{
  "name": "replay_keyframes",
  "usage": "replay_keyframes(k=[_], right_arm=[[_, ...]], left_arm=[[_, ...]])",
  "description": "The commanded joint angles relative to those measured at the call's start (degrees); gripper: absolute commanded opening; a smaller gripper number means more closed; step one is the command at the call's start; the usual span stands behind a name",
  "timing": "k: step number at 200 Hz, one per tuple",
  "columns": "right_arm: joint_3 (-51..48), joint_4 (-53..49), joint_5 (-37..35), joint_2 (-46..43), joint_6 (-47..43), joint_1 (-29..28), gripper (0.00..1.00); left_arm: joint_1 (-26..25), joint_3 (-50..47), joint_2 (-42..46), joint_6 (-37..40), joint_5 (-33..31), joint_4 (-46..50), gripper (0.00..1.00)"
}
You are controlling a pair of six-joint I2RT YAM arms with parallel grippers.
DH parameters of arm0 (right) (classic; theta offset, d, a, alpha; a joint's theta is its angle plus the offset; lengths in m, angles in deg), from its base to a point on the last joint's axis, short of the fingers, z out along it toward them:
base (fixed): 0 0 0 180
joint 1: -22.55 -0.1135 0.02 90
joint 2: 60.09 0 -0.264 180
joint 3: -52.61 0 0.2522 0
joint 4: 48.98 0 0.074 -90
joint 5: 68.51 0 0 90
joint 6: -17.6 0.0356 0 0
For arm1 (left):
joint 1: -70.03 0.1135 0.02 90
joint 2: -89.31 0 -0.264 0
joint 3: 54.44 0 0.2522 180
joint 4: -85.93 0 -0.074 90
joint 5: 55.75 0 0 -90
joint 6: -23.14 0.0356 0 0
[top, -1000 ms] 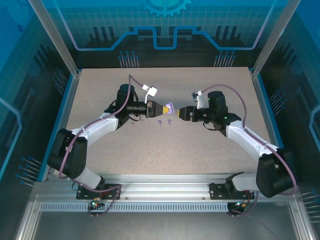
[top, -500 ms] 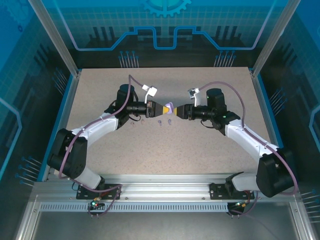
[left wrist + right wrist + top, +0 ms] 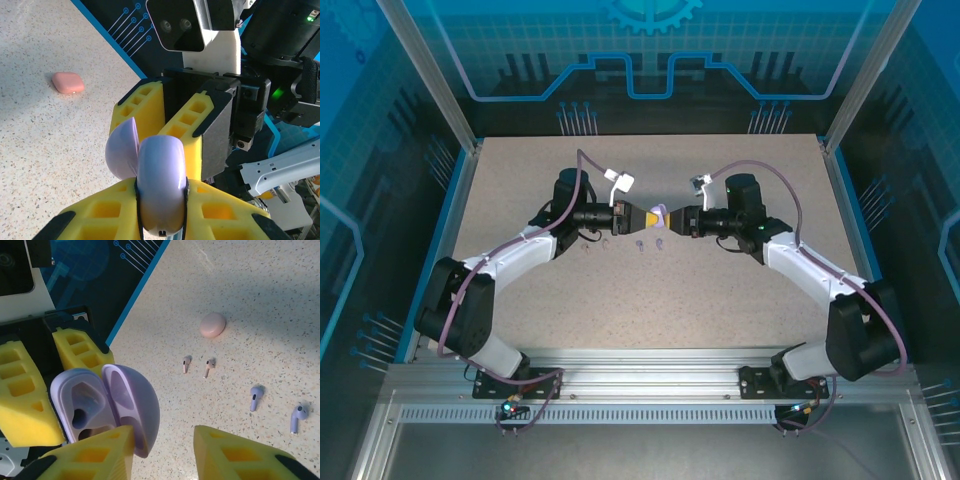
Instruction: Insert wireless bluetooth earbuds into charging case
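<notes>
My left gripper (image 3: 161, 202) is shut on a purple charging case (image 3: 161, 185), held above the table with its lid (image 3: 122, 150) swung open. In the right wrist view the case (image 3: 80, 405) shows two empty wells. My right gripper (image 3: 165, 447) is open and faces it; one yellow finger (image 3: 95, 450) touches the lid (image 3: 132, 405), the other stands apart. Two purple earbuds (image 3: 255, 397) (image 3: 297, 417) and two pale pink earbuds (image 3: 186, 363) (image 3: 208, 367) lie on the table below. In the top view the two grippers meet at the case (image 3: 658, 214).
A closed pink case (image 3: 213, 324) rests on the table beyond the pink earbuds, also seen in the left wrist view (image 3: 68, 82). The speckled table (image 3: 650, 290) is bounded by a blue rim and enclosure walls.
My right gripper has moved left up to the case and its jaws have narrowed, so the lid now sits between its fingers. The left arm and case have stayed put.
</notes>
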Motion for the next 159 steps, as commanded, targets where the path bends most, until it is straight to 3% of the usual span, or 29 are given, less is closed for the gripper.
replay_keyframes(k=[1,22,69,99,120,135,148,159], right_arm=[[1.3,0.3,0.3,1.2,0.0,-0.8,0.31],[2.0,0.6,0.5,1.8,0.1,-1.2,0.23],[5.2,-0.3,0.8,3.0,-0.5,-2.6,0.16],[6.5,-1.6,0.6,3.6,-1.5,-3.1,0.0],[7.4,-3.7,-0.6,3.6,-2.7,-3.1,0.0],[8.7,-6.4,-1.7,3.5,-4.2,-2.9,0.0],[10.6,-10.0,-3.4,3.7,-6.5,-2.8,0.0],[12.2,-13.1,-4.4,3.9,-8.5,-2.4,0.0]], left_arm=[[0.0,-0.5,1.5,-1.0,1.7,-1.5,0.0],[0.0,-0.7,1.6,-1.1,1.8,-1.5,0.0],[0.0,-1.4,1.4,-2.0,2.0,-2.9,0.0],[0.0,-1.8,1.5,-2.2,1.8,-3.3,0.0],[-0.1,-1.7,1.8,-1.0,0.4,-1.6,0.0],[0.3,-1.5,2.1,0.2,-0.4,-0.2,0.23],[1.1,-1.1,2.5,1.2,-0.7,1.3,0.53],[1.9,-0.6,3.2,2.5,-0.7,3.2,0.66]])
